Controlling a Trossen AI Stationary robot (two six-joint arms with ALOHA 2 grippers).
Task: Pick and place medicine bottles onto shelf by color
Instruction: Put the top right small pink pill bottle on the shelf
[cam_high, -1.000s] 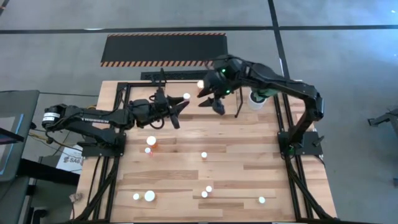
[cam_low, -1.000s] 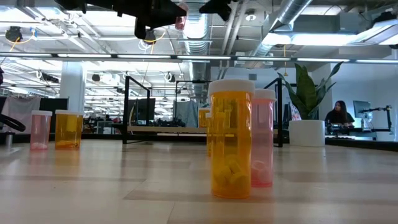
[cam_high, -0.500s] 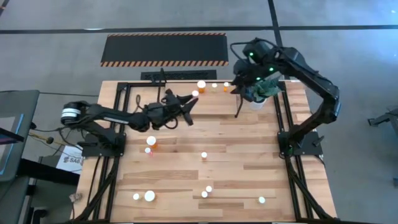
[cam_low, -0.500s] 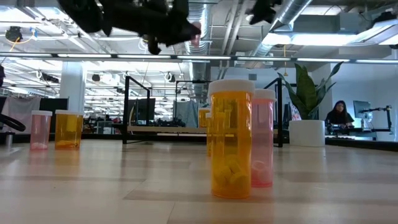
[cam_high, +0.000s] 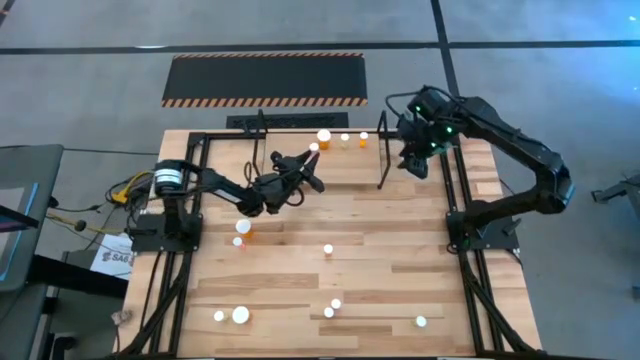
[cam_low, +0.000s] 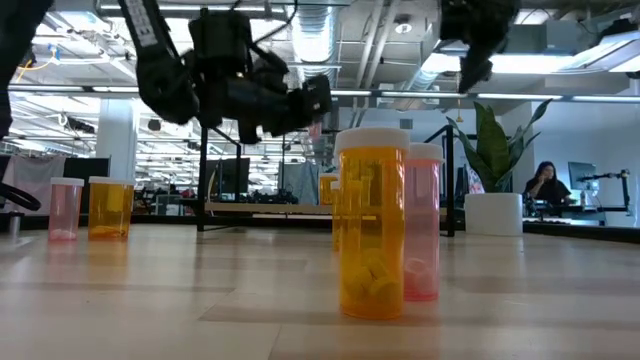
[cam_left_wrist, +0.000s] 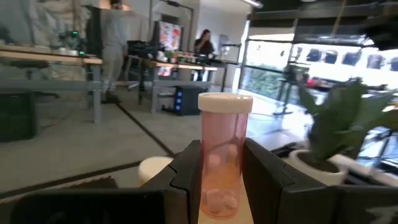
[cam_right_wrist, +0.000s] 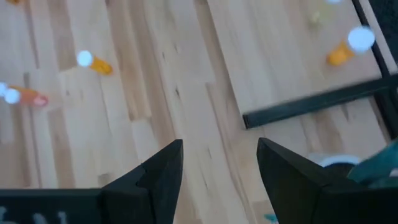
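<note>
The high view looks straight down from well above the counter (cam_high: 400, 250), taking in its whole top, both arms and the floor around. The low view sits at counter-top height, facing level across the boards into the room, so close that an orange bottle (cam_low: 372, 225) fills much of the middle. The left wrist view looks forward between its own fingers (cam_left_wrist: 186, 180) toward the room. The right wrist view looks steeply down on the counter from some height. Both the high and right wrist views show the shelf (cam_high: 340, 160) and scattered bottles.
</note>
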